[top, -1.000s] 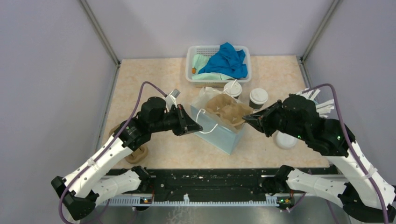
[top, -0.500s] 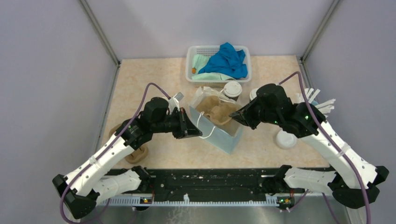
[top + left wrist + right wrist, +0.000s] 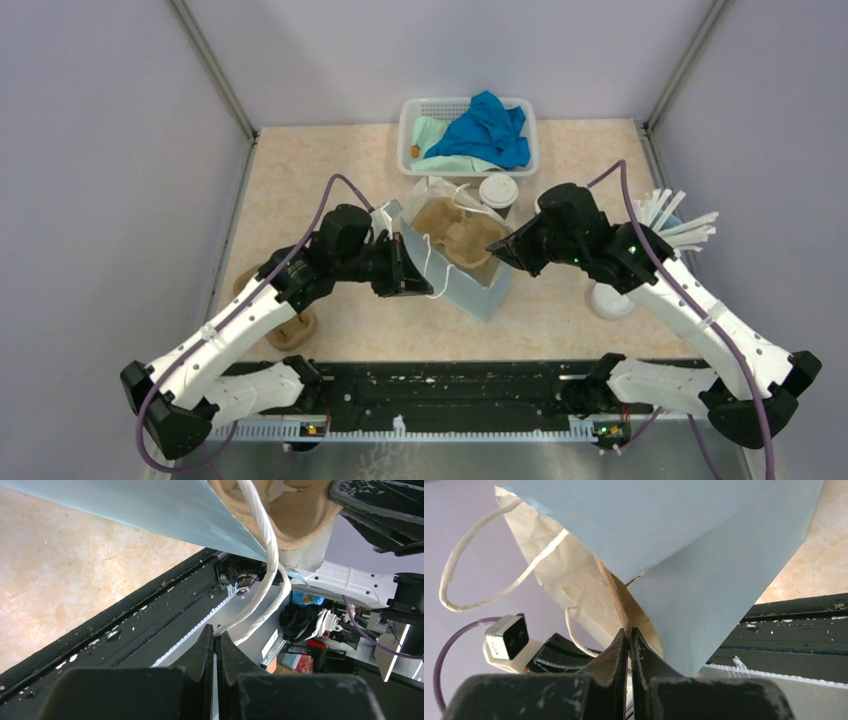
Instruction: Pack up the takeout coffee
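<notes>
A light blue paper bag (image 3: 478, 283) stands open mid-table with a brown pulp tray (image 3: 452, 232) sitting in its mouth. My left gripper (image 3: 428, 289) is shut on the bag's white cord handle (image 3: 266, 540), pulling that side outward. From the right, my right gripper (image 3: 493, 250) is shut on the tray's edge (image 3: 615, 597) at the bag's rim (image 3: 684, 540). One takeout coffee (image 3: 498, 191), white-lidded, stands upright just behind the bag, apart from both grippers. The right arm covers the spot beside it.
A white basket (image 3: 412, 128) holding blue and green cloths is at the back. A light blue cup of white sticks (image 3: 676, 214) stands far right, with a round white item (image 3: 611, 300) in front of it. A brown piece (image 3: 294, 331) lies under my left arm.
My right arm moved left and down with the tray, which now sits lower in the bag. The bag shifted slightly back. The second lidded cup is now covered by the right arm.
</notes>
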Controlling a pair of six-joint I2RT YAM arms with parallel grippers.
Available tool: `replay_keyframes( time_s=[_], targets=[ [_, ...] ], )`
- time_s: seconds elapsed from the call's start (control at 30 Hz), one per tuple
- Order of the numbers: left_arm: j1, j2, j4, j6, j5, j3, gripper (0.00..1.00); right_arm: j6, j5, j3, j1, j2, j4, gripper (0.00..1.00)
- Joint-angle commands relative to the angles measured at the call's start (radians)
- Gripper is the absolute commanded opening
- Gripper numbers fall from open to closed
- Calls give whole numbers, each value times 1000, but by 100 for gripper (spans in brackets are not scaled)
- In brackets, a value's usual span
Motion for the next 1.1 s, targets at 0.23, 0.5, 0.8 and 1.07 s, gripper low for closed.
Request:
replay_keyframes(
  time_s=[0.23,0.5,0.8,1.07],
  targets=[
    [-4,24,-34,72,6,94,0,24,34,-41,-18,-50,68,0],
    [-4,25,-33,80,-3,98,1,-90,48,78,-19,-54,-146,50],
    [-3,41,-47,91,22,118,9,-476,-15,237,-18,-122,-249,67],
    [-3,79,-41,84,85,156,8,-516,74,228,-18,-33,-281,74]
  ],
)
